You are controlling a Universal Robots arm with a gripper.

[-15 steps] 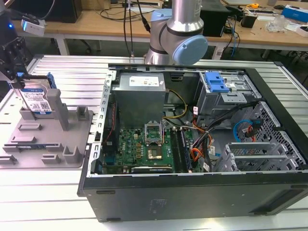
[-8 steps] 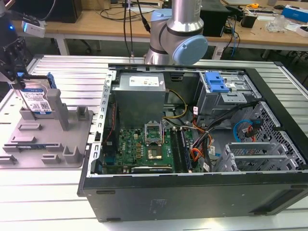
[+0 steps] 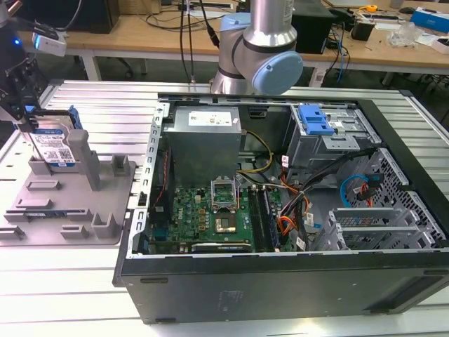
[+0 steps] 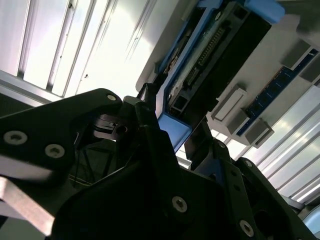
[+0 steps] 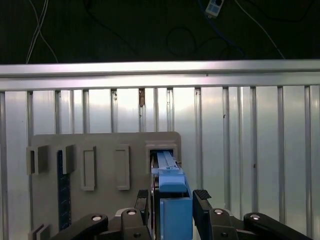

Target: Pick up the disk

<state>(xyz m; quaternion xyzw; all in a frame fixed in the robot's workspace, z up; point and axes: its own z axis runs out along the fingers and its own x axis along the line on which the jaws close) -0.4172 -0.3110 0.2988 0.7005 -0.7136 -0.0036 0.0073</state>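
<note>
Ribbed metal table (image 3: 98, 98) with a grey fixture (image 3: 56, 205) and an open computer case (image 3: 280, 288) side by side

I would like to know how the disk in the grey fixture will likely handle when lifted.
The disk looks like a rigid metal slab: probably stiff and heavy for its size. Standing on edge in the grey fixture, it may tip if nudged. Its blue rail looks smooth, possibly slippery.

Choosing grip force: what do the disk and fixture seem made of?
The disk: silvery, likely metal body with a glossy printed label; its blue rails look like smooth plastic. The fixture: matte grey, uniform moulded look, probably plastic.
</note>
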